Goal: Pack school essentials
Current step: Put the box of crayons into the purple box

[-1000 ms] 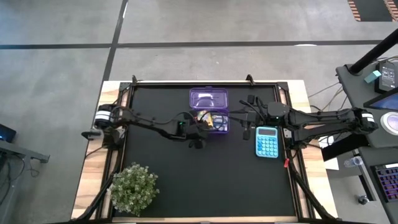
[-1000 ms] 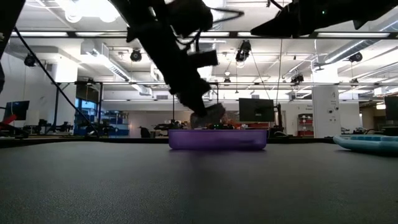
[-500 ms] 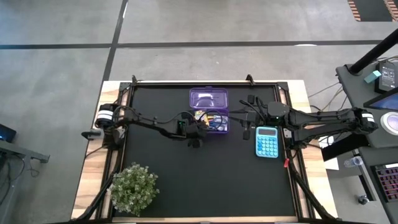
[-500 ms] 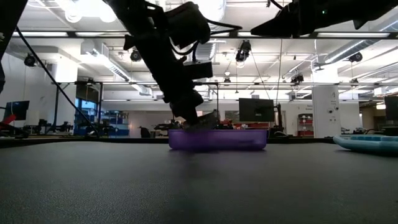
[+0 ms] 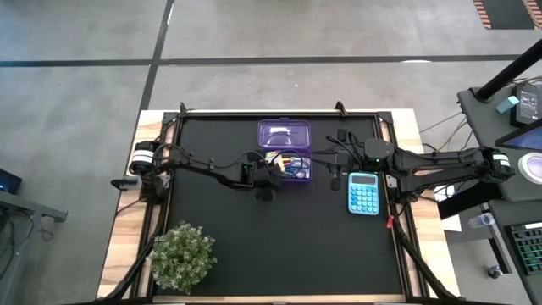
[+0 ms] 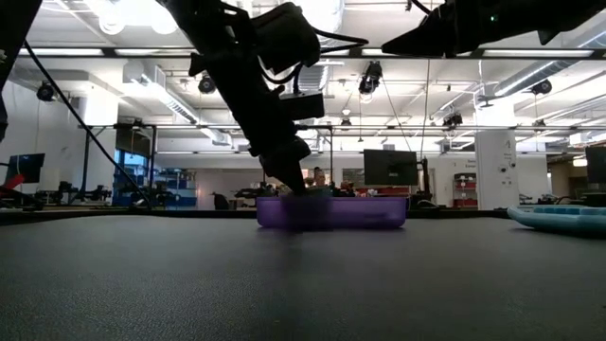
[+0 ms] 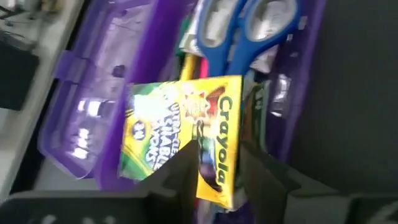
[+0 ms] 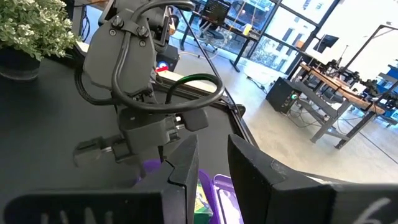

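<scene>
The left hand grips the crayon box over the left end of the purple case, at frame centre. Risk: the box may snag the case wall or ride up on the scissors and not seat. The right hand, slightly parted and empty, waits just right of the case; the lower desk is open.

The high view looks straight down on the table; the low view looks level across it. Both wrist views sit close, sharing the purple case with both.
</scene>
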Tool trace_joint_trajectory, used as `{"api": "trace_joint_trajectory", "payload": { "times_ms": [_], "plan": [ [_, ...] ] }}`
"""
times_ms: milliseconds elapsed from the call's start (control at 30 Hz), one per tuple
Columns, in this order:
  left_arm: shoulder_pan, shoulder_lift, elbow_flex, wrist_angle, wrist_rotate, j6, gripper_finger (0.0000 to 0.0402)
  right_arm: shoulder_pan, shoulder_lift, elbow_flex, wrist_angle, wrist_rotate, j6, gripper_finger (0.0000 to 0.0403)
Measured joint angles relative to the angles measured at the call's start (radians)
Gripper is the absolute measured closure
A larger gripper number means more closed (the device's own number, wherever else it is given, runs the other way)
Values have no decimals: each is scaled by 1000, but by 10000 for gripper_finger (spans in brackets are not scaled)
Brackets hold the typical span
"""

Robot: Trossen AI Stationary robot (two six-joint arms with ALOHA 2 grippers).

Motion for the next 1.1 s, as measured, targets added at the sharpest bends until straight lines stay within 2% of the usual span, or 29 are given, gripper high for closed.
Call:
{"api": "trace_joint_trajectory", "payload": {
  "times_ms": [233, 500, 667, 867, 1100],
  "plan": [
    [-1, -46, 10, -54, 121, -31, 274, 0, 0, 0, 0, 0, 0, 327],
    [-52, -192, 7, -55, 88, -24, 272, 0, 0, 0, 0, 0, -8, 327],
    [-108, -254, -15, 65, 44, 36, 272, 0, 14, -9, 38, 0, -12, 327],
    [-174, -264, -49, 133, 13, 61, 272, 0, 63, -7, 58, 34, 27, 330],
    [-238, -283, -152, 392, 10, 194, 272, -1, 145, 45, -15, 110, 96, 351]
  ]
}}
